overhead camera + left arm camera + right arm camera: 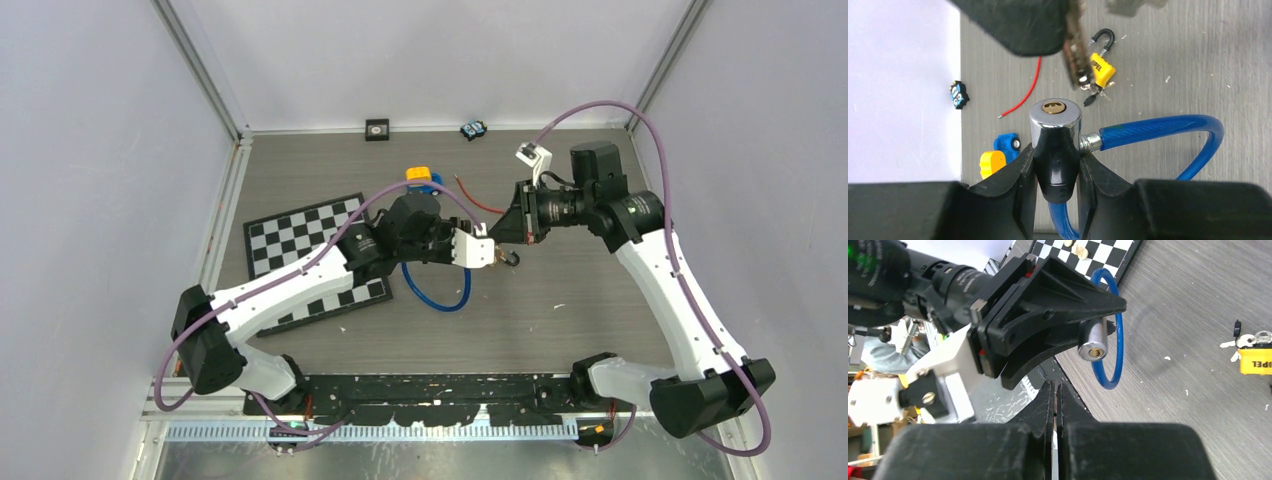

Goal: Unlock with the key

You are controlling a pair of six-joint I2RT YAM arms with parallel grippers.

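Gripping cable lock cylinder (1054, 125), left gripper (1055, 152) part-open around it; right gripper (1055, 387) closed, possibly pinching key (1075, 55).

Robot test cell in a laboratory.
A grey bench (600, 300) is enclosed by plain white panels (100, 150) held in aluminium rails (200, 70); two cabled robot arms, left (290, 290) and right (680, 290), are bolted at its near edge, and a checkerboard mat (300, 235) is laid on it.

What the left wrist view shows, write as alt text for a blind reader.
The left claw grips a chrome lock head, brass keyhole facing the camera, with a blue cable looping off to the right. Beyond it on the grey table lie a yellow padlock with keys, a red wire and a small toy.
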